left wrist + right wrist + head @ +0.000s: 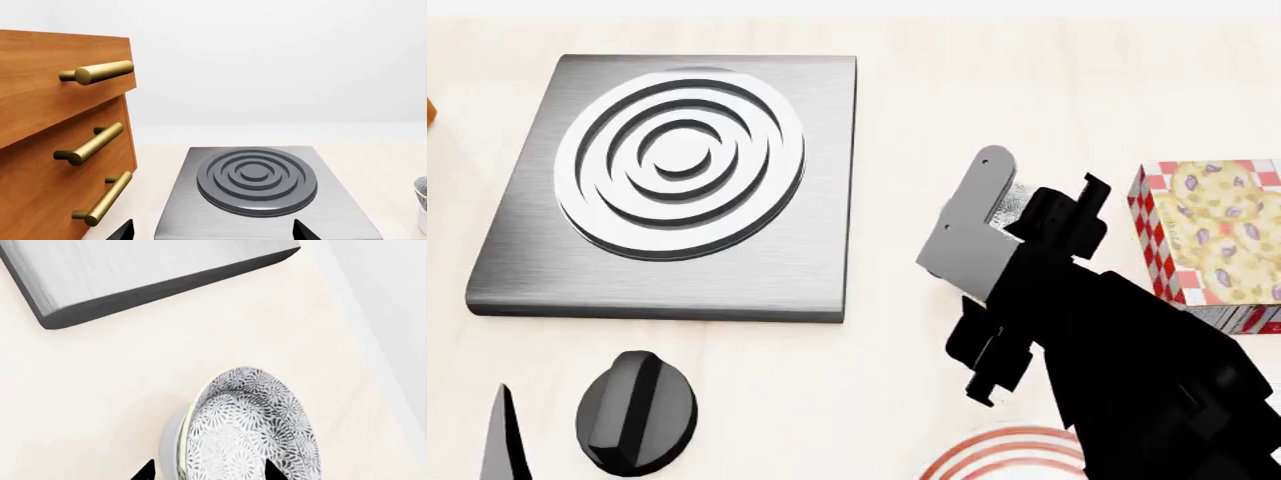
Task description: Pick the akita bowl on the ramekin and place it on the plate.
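Note:
The akita bowl (pixel 257 425), speckled black and white outside, rests tilted on the white ramekin (pixel 171 437), which shows as a pale edge beside it. My right gripper (pixel 208 471) is open, with its two dark tips close over the bowl and ramekin, one on each side. In the head view my right arm covers them, leaving only a sliver of the akita bowl (pixel 1014 207). The plate (pixel 1010 455) with red rings lies at the near edge, partly under that arm. My left gripper (pixel 213 231) is open and empty, in front of the stove plate (pixel 253 215).
A grey stove plate (pixel 814 130) with a ringed burner lies left of the bowl, a black knob (pixel 634 410) in front of it. A red-checked box (pixel 1214 235) stands on the right. A wooden drawer cabinet (pixel 47 165) with brass handles stands beside the stove.

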Controlling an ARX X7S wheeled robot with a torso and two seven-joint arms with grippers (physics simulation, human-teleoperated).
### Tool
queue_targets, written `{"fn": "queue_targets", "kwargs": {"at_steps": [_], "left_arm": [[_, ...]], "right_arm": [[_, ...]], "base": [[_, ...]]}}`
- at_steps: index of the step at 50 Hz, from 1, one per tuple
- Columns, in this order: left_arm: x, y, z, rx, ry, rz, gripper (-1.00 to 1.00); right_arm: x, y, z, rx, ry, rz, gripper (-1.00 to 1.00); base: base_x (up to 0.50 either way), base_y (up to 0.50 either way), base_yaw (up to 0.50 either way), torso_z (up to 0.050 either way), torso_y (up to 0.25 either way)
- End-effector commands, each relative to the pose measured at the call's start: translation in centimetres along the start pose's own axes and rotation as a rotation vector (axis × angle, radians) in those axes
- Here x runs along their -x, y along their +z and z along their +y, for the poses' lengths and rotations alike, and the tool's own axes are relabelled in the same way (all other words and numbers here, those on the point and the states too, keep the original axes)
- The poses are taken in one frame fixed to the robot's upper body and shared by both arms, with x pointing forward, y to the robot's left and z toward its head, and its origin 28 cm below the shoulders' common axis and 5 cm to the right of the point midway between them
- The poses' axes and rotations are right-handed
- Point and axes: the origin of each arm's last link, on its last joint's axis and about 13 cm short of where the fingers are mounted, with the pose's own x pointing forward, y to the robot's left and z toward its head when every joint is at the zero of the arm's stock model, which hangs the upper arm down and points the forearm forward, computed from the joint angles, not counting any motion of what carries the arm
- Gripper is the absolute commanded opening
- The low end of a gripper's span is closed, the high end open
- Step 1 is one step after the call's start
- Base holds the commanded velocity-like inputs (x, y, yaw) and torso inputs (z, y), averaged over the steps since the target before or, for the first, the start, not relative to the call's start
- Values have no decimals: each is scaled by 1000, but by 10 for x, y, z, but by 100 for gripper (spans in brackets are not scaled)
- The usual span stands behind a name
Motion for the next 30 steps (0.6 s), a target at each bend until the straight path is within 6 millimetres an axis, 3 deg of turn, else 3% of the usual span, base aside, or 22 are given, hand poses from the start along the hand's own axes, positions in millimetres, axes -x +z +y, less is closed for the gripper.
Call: {"fn": "queue_targets", "kwargs": {"at_steps": [1, 17, 30], "left_arm": [[0, 0, 0, -1, -2, 1, 100], [0, 1, 0, 1, 3, -3, 100], [0, -1, -2, -2, 0, 5, 100]], "right_arm": [[-1, 0, 2, 2, 4, -5, -100], [-3, 0, 8, 9, 33, -28, -100], [7, 7, -4, 27, 10, -34, -100]], "base": [[0, 0, 0, 0, 0], [0, 0, 0, 0, 0], [0, 0, 0, 0, 0]]}}
